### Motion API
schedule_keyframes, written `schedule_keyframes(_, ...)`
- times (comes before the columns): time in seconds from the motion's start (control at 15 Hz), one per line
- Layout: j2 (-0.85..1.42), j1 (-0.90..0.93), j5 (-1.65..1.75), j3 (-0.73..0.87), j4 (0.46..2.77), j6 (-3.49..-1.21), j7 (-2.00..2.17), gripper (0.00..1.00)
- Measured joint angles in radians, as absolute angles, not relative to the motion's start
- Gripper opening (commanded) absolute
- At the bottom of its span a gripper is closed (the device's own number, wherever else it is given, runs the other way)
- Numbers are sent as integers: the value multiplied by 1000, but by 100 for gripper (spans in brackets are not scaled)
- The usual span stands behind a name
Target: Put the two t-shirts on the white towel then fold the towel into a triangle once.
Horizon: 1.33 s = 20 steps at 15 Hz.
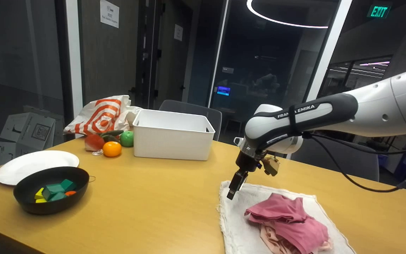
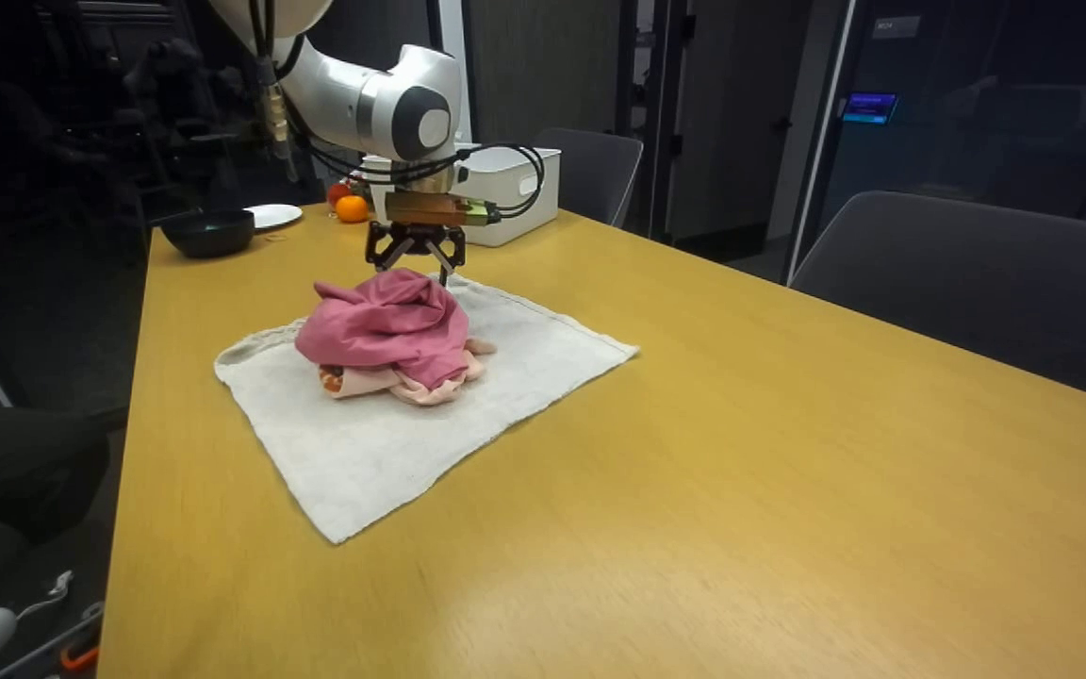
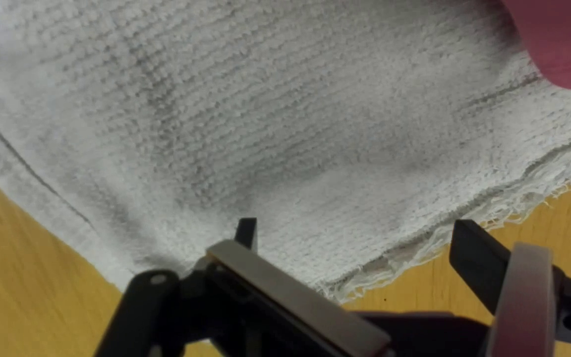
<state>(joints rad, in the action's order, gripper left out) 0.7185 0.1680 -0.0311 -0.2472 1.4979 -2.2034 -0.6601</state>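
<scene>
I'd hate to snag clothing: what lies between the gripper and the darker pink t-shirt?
In the wrist view, only bare white towel shows between gripper and t-shirt.

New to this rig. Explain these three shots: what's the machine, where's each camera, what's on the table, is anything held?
The machine is a single robot arm with a two-finger gripper at its end. Two pictures come from cameras outside the robot, viewing the table from different places. The close-up is from a camera on the wrist, so the fingers show in its lower part.

On the table lies a white towel; on that, a dark pink shirt is heaped over a pale pink shirt. Farther along are a white bin, some fruit-like items, a white plate and a black bowl holding coloured blocks.

Nothing is held: the fingers stand apart near a corner of the towel. I can't tell whether they touch it.
</scene>
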Motion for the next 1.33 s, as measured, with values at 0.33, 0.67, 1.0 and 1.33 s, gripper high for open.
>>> schedule_keyframes(0.33,785,184,57,-231,1398,-2204,-645,100)
schedule_keyframes(0.67,847,205,102,-221,1299,-2151,-634,100)
schedule_keyframes(1.0,897,244,165,-199,1204,-2077,-629,74)
schedule_keyframes(1.33,915,274,203,-178,1137,-2063,-619,35)
